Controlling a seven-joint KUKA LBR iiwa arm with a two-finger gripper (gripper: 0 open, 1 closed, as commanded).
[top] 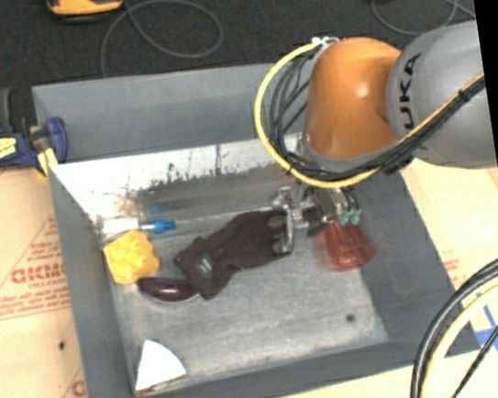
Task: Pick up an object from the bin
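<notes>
While my jaws sit low at the right-hand end of the dark brown, glove-like cloth, I cannot tell whether they stand wide or narrow, nor whether any of the cloth is caught between them. The cloth lies crumpled across the middle of the grey bin, stretched from left to right, with its right end under my metal wrist parts.

A dark purple, aubergine-shaped thing touches its lower left edge. Just left of that, near the left wall, sits a yellow crumpled lump, and a slim pen-like thing with a blue tip lies just above the lump, close to the back wall.

On the other side, just right of my jaws, a red see-through thing rests on the floor. A white wedge sits in the near left corner, well apart from the rest. The orange cover of my wrist hangs over the back right part of the bin.
</notes>
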